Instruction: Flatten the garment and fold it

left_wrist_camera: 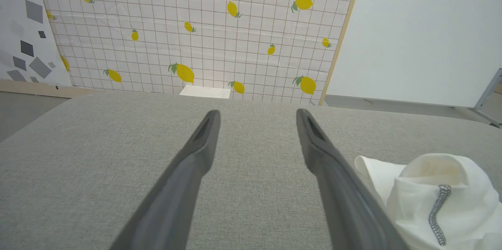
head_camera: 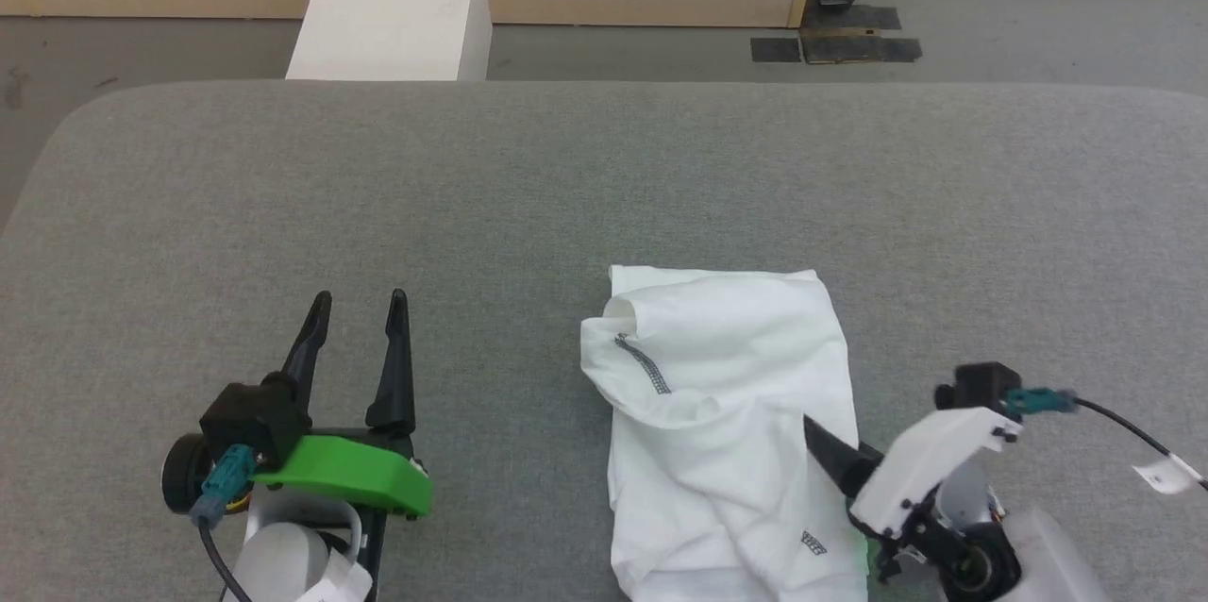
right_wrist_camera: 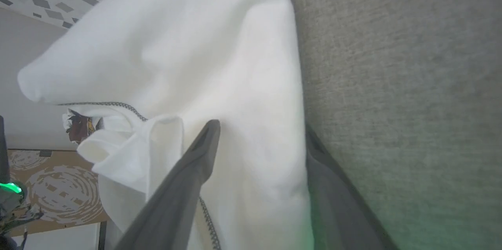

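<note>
Garment [head_camera: 727,413] lies on the near right part of the grey table [head_camera: 604,168] as a loose, half-folded heap, not yet flat. Its long axis runs from the table's near edge toward the far edge, and a rolled fold with a grey stitched seam is at the far left corner of the heap. The right gripper [right_wrist_camera: 261,126] is clearly the nearer one. It reaches in from the table's right side, low over the surface. Its jaws stand wide apart across the right edge of the cloth, one finger over the white fabric and the other at the very edge, beside bare table. They are not closed on anything. The left gripper [head_camera: 360,294] hovers over the near left part of the table, well apart from the garment, also wide open and empty, with its fingers pointing to the far edge. I judge that the coming move is a pinch of this right edge, so that the cloth can be drawn out toward the table's right side
</note>
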